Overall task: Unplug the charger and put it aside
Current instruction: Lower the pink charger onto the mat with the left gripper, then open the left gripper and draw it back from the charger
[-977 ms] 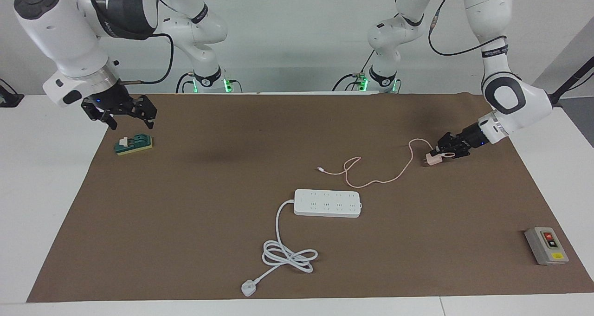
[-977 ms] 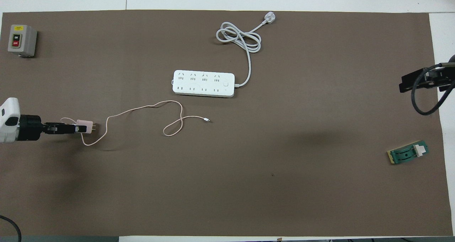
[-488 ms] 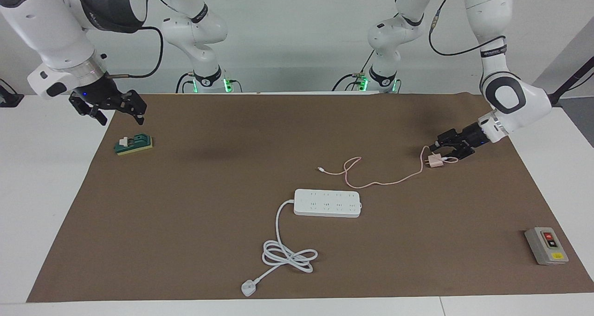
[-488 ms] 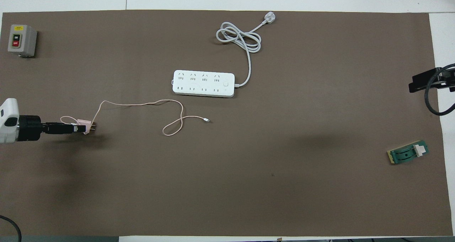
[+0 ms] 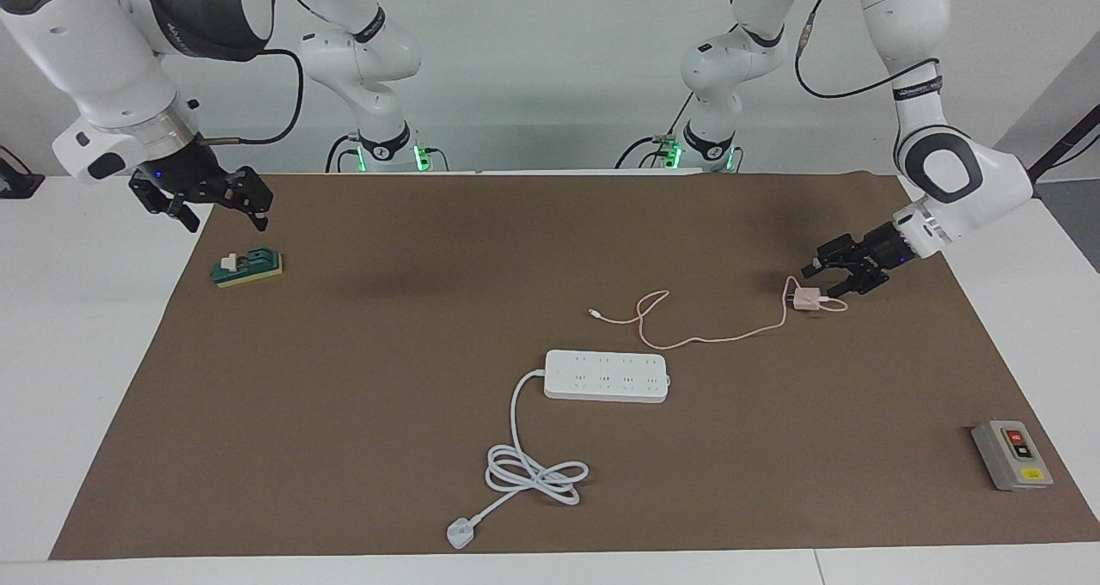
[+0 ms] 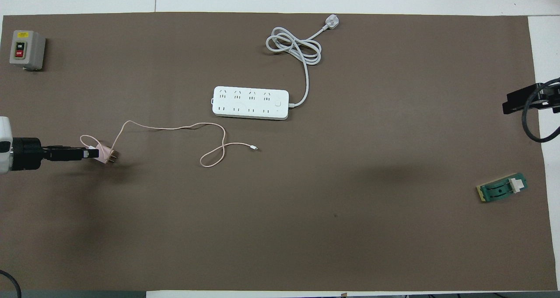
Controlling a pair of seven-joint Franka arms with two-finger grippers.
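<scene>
The small pink charger [image 5: 805,300] [image 6: 105,155] lies on the brown mat toward the left arm's end, nearer to the robots than the white power strip [image 5: 607,375] [image 6: 250,103]. No socket holds it. Its thin pink cable [image 5: 705,338] [image 6: 175,127] loops loosely across the mat to a free end near the strip. My left gripper [image 5: 823,281] [image 6: 91,152] is low over the mat right beside the charger, open, with nothing between its fingers. My right gripper [image 5: 219,203] [image 6: 525,103] hangs open and empty over the mat's edge at the right arm's end.
A grey switch box [image 5: 1011,454] [image 6: 26,49] stands at the mat's corner farthest from the robots at the left arm's end. A small green part [image 5: 247,267] [image 6: 503,188] lies nearer to the robots than the right gripper. The strip's thick white cord [image 5: 533,473] [image 6: 293,46] coils farther from the robots.
My left gripper has opened, let go of the charger and drawn back slightly toward its own end of the table. The charger has settled on the mat. The right gripper shifted outward, then stayed.
</scene>
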